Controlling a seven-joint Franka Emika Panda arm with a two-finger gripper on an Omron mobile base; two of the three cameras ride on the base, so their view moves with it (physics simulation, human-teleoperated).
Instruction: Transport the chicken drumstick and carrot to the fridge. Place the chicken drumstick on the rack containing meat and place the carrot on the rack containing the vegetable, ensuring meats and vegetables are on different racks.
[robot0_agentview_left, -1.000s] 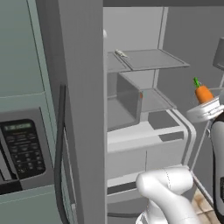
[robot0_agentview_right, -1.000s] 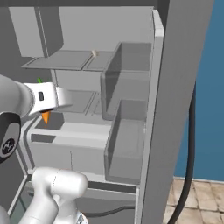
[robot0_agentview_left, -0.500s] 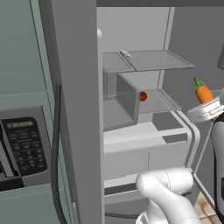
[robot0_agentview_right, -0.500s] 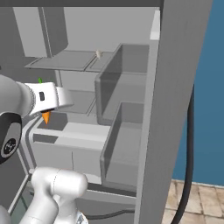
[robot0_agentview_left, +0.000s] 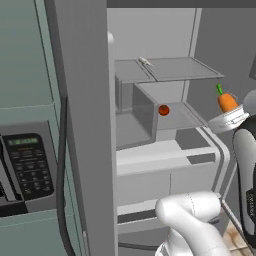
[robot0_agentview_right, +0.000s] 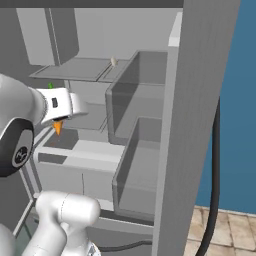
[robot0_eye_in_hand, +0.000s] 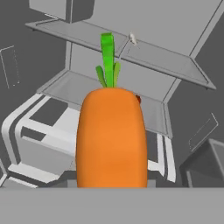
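My gripper (robot0_agentview_left: 230, 116) is shut on the carrot (robot0_agentview_left: 227, 102), which stands upright with its green tuft on top, in front of the open fridge (robot0_agentview_left: 150, 35). From the right base view the carrot's orange tip (robot0_agentview_right: 58, 128) pokes out below the white hand (robot0_agentview_right: 62, 105). The hand view has the carrot (robot0_eye_in_hand: 111, 135) close up, in front of the fridge's shelves. A small red round item (robot0_agentview_left: 163, 110) lies on the middle shelf (robot0_agentview_left: 187, 116). A small pale item (robot0_agentview_left: 145, 61) lies on the upper shelf (robot0_agentview_left: 175, 70). The chicken drumstick is out of view.
The left fridge door (robot0_agentview_left: 80, 125) stands edge-on beside a microwave with a dark control panel (robot0_agentview_left: 27, 165). The right door (robot0_agentview_right: 200, 100) carries clear bins (robot0_agentview_right: 140, 165). A clear box (robot0_agentview_left: 142, 112) on the left door sits in front of the middle shelf, with pale drawers (robot0_agentview_left: 165, 162) beneath. The right door's long black handle is at the right.
The whole picture has shifted, so the camera has moved relative to the fridge. The red item has come into view beside the clear box. The carrot stays in the gripper.
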